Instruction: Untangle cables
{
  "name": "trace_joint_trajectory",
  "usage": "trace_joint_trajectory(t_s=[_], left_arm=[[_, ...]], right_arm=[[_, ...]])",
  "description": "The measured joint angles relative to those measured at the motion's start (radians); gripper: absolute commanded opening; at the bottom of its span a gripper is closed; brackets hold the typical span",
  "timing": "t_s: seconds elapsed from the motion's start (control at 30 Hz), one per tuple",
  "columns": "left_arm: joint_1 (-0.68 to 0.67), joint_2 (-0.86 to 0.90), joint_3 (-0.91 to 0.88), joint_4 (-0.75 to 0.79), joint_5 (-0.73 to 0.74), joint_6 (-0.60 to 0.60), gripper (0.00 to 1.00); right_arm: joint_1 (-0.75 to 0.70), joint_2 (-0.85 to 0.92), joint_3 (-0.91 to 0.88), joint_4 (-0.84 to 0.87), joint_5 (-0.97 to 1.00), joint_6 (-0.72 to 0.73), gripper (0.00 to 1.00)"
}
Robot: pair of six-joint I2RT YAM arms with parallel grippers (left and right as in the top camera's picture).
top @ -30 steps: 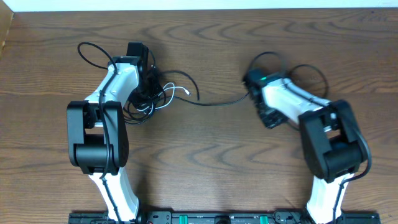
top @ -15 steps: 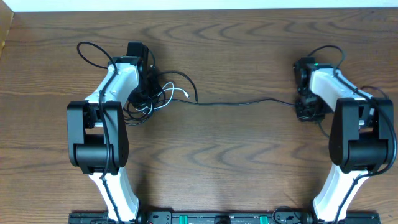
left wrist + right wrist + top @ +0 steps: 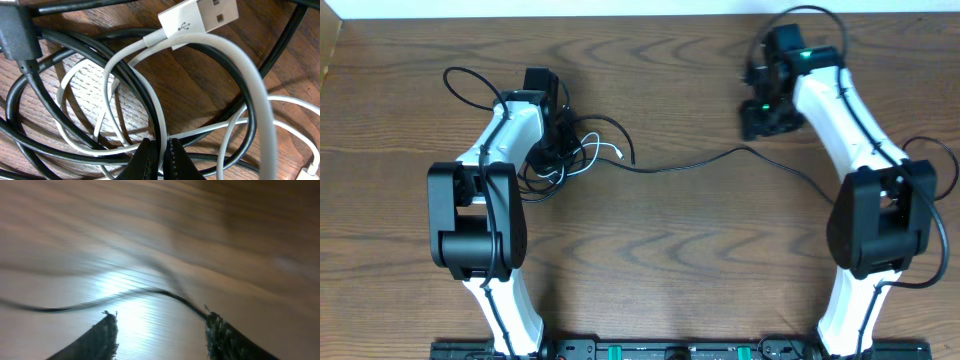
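Cables point(image 3: 570, 152) bunch on the desk's point(image 3: 650, 270) left half, left gripper point(image 3: 160, 152) clamped on them, likely anchoring the knot. One black cable point(image 3: 705, 160) trails right, and the right gripper point(image 3: 160, 327) hovers open-jawed near the far edge, holding nothing.

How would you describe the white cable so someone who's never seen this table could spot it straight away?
Find the left gripper on the wooden table, sitting over a knot of cords. Looped through that knot is the white cable, ending in a flat white USB plug. Every cord around it is black.
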Motion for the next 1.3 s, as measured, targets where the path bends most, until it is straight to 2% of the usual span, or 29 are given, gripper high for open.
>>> trace_joint_trajectory(t_s=[0.17,0.5,0.57,0.63,0.8,1.1,1.27,1.3], left_arm=[[0.0,0.0,0.0,0.0,-0.002,0.0,0.09],[0.0,0.0,0.0,0.0,-0.003,0.0,0.11],[0.0,0.0,0.0,0.0,-0.004,-0.001,0.12],[0.0,0.0,0.0,0.0,-0.006,-0.003,0.12],[0.0,0.0,0.0,0.0,-0.006,-0.003,0.12],[0.0,0.0,0.0,0.0,-0.006,-0.003,0.12],[0.0,0.0,0.0,0.0,-0.006,-0.003,0.12],[0.0,0.0,0.0,0.0,-0.006,-0.003,0.12]], right_arm=[[0.123,0.0,-0.026,0.104,-0.122,-0.114,0.61],[0.362,0.0,-0.116,0.43,-0.175,-0.235,0.59],[0.395,0.0,-0.144,0.488,-0.174,-0.248,0.57],[0.427,0.0,-0.177,0.55,-0.171,-0.262,0.49],[0.475,0.0,-0.264,0.676,-0.134,-0.284,0.31],[0.486,0.0,-0.395,0.882,-0.088,-0.255,0.29],[0.486,0.011,-0.408,0.895,-0.072,-0.23,0.26],[0.486,0.013,-0.409,0.895,-0.066,-0.225,0.27]])
